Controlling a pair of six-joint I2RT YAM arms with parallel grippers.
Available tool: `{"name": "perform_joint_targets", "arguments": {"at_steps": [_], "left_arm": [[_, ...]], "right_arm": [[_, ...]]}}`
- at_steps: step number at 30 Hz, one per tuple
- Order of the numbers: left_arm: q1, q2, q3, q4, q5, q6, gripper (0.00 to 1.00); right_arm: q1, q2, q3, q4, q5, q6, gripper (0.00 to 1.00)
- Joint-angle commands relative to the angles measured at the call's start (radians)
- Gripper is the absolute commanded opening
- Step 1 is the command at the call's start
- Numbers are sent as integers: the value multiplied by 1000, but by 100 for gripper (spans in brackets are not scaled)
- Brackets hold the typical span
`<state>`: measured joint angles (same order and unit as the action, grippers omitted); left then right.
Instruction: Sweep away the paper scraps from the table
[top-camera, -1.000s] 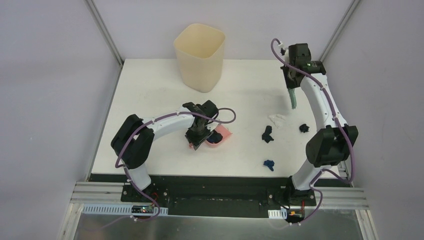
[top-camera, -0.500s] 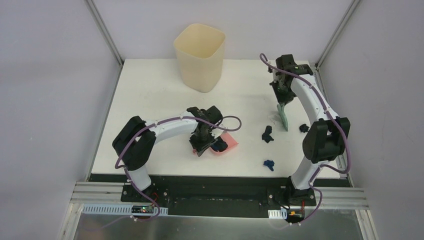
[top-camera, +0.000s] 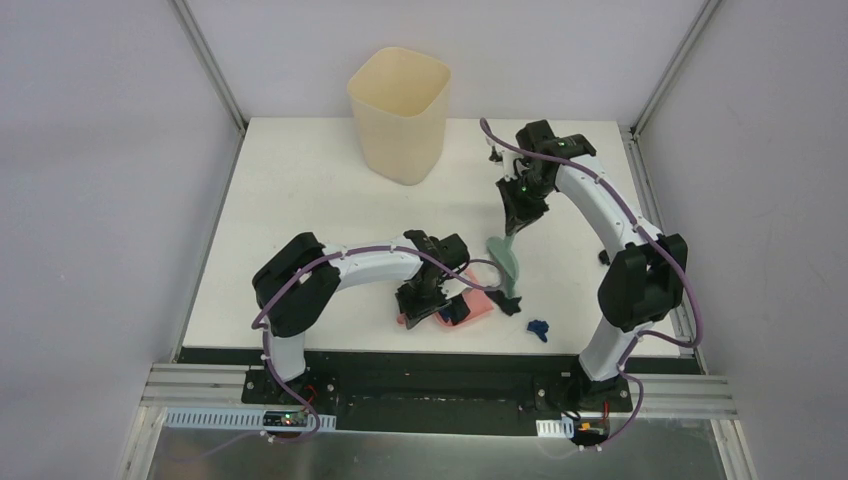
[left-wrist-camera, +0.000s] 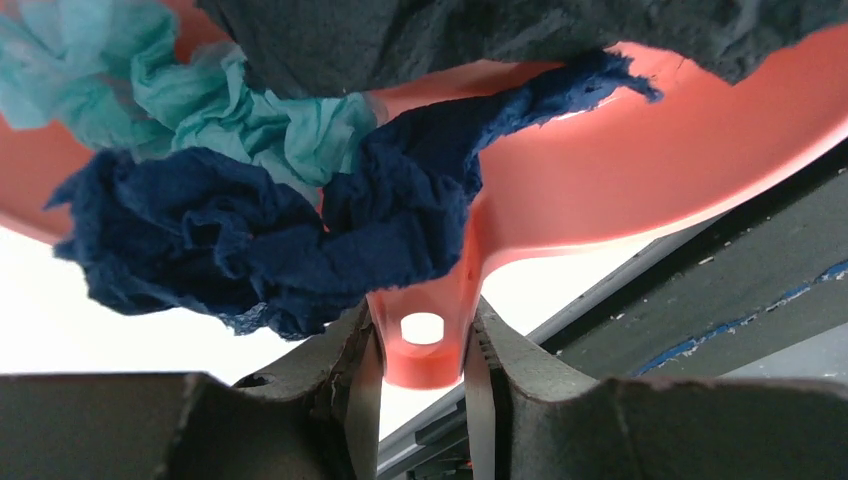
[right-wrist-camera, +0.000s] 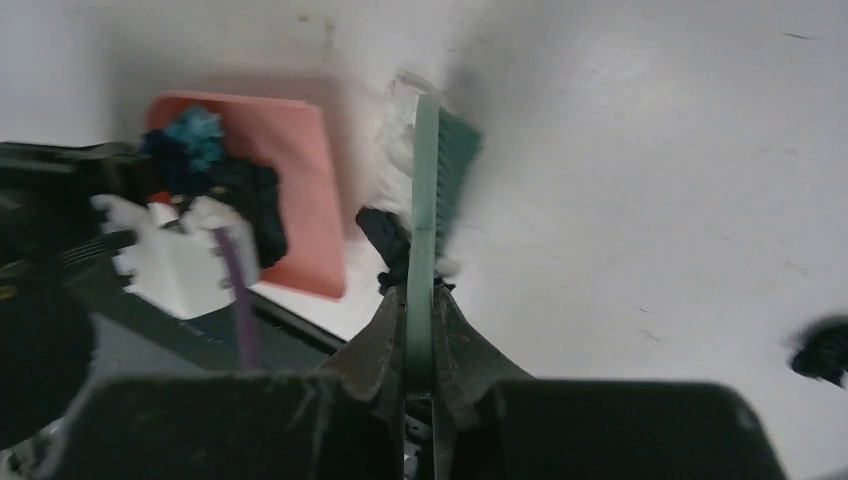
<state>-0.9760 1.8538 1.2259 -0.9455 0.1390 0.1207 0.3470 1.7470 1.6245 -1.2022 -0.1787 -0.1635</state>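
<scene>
My left gripper (top-camera: 425, 298) is shut on the handle of the pink dustpan (top-camera: 474, 306), which rests low on the table (top-camera: 300, 200) near the front edge. Dark blue (left-wrist-camera: 250, 240), teal (left-wrist-camera: 200, 110) and black paper scraps (left-wrist-camera: 450, 40) lie in the pan. My right gripper (top-camera: 520, 212) is shut on the green brush (top-camera: 505, 262), its bristles down just right of the pan. A black scrap (right-wrist-camera: 385, 235) and a white scrap (right-wrist-camera: 400, 130) sit against the brush by the pan's lip. A dark blue scrap (top-camera: 540, 328) lies loose front right. A black one (top-camera: 605, 257) shows beside the right arm.
A cream plastic bin (top-camera: 398, 115) stands at the back centre of the table. The black front edge strip (top-camera: 440, 360) runs just below the dustpan. Grey walls and metal posts enclose the left, right and back sides.
The right arm swung the brush from the far right corner leftward and nearer, pushing the black and white scraps up to the pan. The left arm carried the dustpan rightward and toward the front edge.
</scene>
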Motion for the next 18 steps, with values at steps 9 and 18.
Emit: {"name": "perform_joint_targets", "arguments": {"at_steps": [9, 18], "left_arm": [[-6, -11, 46, -2, -106, 13, 0], [-7, -113, 115, -174, -323, -38, 0]], "right_arm": [[77, 13, 121, -30, -439, 28, 0], [-35, -42, 93, 18, -267, 34, 0]]}}
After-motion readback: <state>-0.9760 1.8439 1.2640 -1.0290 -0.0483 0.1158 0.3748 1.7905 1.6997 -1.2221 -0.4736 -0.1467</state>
